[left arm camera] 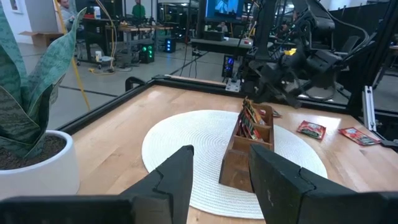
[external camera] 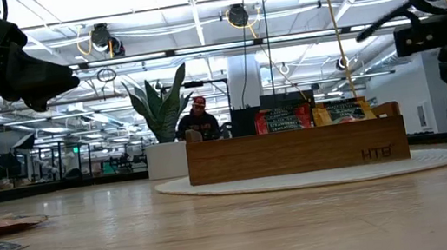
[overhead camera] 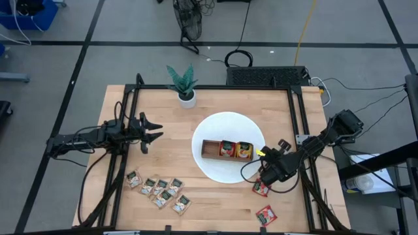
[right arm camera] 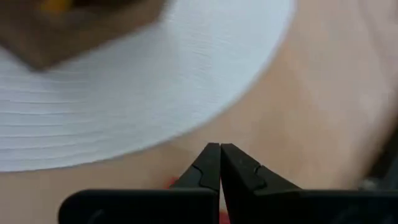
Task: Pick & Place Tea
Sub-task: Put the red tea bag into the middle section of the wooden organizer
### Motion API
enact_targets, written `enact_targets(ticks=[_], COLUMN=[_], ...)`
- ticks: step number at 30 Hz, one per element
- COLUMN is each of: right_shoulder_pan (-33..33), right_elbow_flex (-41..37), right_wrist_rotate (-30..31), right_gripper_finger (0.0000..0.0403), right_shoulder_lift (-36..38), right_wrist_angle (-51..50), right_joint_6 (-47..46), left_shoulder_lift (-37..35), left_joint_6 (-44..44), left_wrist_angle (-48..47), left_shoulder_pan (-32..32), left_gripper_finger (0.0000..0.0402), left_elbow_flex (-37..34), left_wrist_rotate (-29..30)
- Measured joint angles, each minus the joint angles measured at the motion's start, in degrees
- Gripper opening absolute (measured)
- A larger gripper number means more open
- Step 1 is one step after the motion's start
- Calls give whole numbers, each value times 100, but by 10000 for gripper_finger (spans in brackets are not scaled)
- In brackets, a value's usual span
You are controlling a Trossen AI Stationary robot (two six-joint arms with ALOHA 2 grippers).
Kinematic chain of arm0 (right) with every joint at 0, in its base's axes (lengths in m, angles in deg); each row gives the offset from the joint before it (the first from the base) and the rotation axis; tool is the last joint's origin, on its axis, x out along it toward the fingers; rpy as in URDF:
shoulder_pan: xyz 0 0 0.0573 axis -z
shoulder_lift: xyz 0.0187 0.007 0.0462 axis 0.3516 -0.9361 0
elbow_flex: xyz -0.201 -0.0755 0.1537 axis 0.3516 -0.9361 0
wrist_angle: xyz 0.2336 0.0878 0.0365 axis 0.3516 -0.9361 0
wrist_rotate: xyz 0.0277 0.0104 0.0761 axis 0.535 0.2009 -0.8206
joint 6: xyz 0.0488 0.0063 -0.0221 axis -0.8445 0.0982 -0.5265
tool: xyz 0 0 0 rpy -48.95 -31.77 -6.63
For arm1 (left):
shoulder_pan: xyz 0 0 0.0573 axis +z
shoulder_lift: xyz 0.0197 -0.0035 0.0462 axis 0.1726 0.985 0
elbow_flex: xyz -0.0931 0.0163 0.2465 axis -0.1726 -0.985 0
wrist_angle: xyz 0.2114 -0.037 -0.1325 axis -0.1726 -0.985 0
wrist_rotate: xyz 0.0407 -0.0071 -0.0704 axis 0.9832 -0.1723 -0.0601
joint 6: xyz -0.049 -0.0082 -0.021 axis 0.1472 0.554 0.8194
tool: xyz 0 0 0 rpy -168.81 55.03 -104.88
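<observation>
The wooden tray [overhead camera: 212,149] stands on a round white mat [overhead camera: 215,130], with red sachets [overhead camera: 226,149] upright in its middle compartment and orange-yellow sachets [overhead camera: 243,151] in its right one. Two red sachets [overhead camera: 262,188] [overhead camera: 266,214] lie flat near the table's right near corner. Several pale beige sachets [overhead camera: 159,190] lie in a loose cluster by the near left. My right gripper [right arm camera: 219,163] is shut and hovers above the wood by the mat's right near rim, a little farther back than both red sachets [right arm camera: 171,183]. My left gripper [overhead camera: 155,131] is open, held above the table's left side.
A potted plant [overhead camera: 185,86] stands at the far edge behind the mat. The black frame rails [overhead camera: 299,117] run along the table's left and right sides. Bare wood [overhead camera: 215,202] lies between the beige cluster and the red sachets.
</observation>
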Motion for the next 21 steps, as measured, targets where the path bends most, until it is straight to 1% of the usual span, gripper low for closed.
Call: enact_targets(ticks=[2, 6, 8, 12, 17, 21], right_shoulder_pan=[19, 42, 42, 45, 45, 45], right_elbow_flex=[0, 0, -22, -101, -230, -340], right_wrist_rotate=[-119, -778, -999, -1331, -1928, -2078], right_gripper_finger=[1, 1, 1, 1, 0, 0], right_shoulder_lift=[0, 0, 2, 2, 2, 4], right_wrist_angle=[-364, -883, -997, -808, -388, -12], right_joint_6=[-221, -626, -821, -952, -959, -952], left_shoulder_lift=[0, 1, 0, 0, 1, 0], left_joint_6=[0, 0, 0, 0, 0, 0], left_wrist_angle=[0, 0, 0, 0, 0, 0], left_shoulder_pan=[0, 0, -1, 0, 0, 0], left_gripper_finger=[157, 157, 157, 157, 157, 157], left_elbow_flex=[-1, 1, 0, 1, 0, 1], left_wrist_rotate=[2, 0, 1, 0, 0, 2])
